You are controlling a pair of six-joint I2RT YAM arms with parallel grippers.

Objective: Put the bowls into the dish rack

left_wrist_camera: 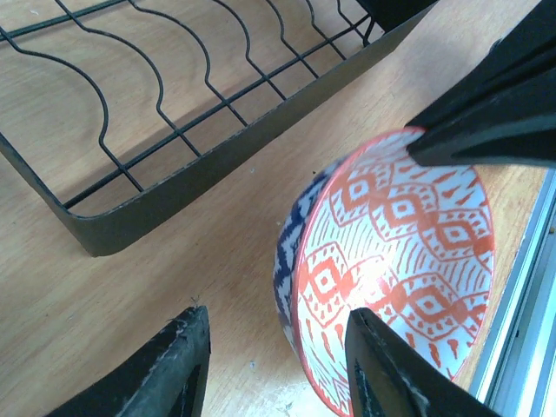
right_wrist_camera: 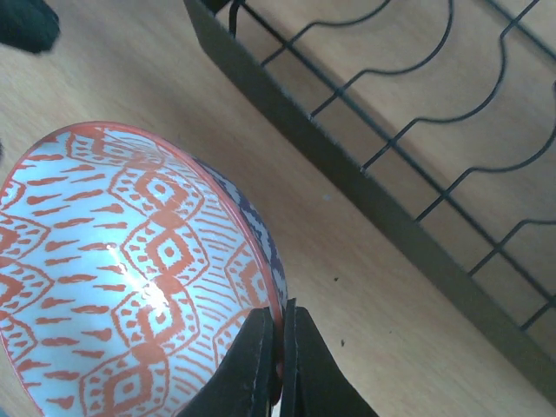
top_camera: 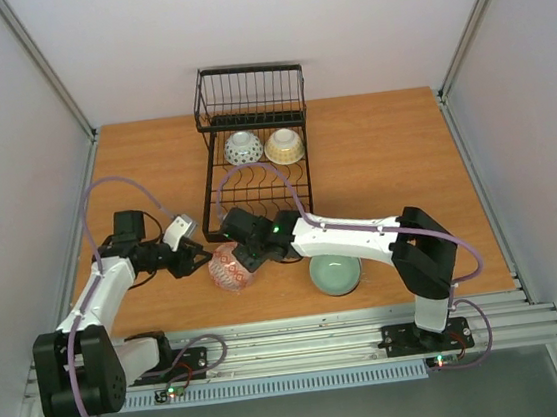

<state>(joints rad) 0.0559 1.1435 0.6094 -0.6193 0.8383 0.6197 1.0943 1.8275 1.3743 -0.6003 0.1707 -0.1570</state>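
So the dish rack (top_camera: 256,186) sits at the table's (top_camera: 403,154) 12 o'clock, with the left bowl (top_camera: 243,148) and right bowl (top_camera: 285,146) side by side in it. The tipped bowl (top_camera: 230,267) is at its 7, and the last bowl (top_camera: 335,278) at 5.

**One high view, two close wrist views**

The top external camera looks down from above and behind the arm bases. It stands far enough back to take in the whole table (top_camera: 403,154), the dish rack (top_camera: 251,96) and the red-and-white patterned bowl (top_camera: 230,269). The left wrist camera sits close, facing the bowl's (left_wrist_camera: 391,261) inside, with the rack's (left_wrist_camera: 200,169) corner behind it. The right wrist camera, closer still, sees the same bowl (right_wrist_camera: 130,278) and rack edge (right_wrist_camera: 365,195) from the other end.
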